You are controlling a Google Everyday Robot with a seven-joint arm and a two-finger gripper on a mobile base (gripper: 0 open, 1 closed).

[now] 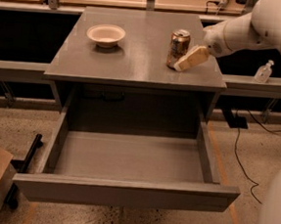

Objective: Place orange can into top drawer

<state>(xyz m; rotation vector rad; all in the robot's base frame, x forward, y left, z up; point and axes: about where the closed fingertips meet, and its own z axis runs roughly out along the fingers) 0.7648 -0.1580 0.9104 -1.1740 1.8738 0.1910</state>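
glossy white rounded arm (258,26); cream end effector (181,64), right of centre.

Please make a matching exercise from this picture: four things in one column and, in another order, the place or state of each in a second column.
1. orange can
2. bowl
3. top drawer
4. pincer

A. pulled open
B. on the cabinet top, left in the picture
C. low beside the can, on its right in the picture
D. upright on the cabinet top, towards the right

Pairs: 1-D, 2-B, 3-A, 4-C
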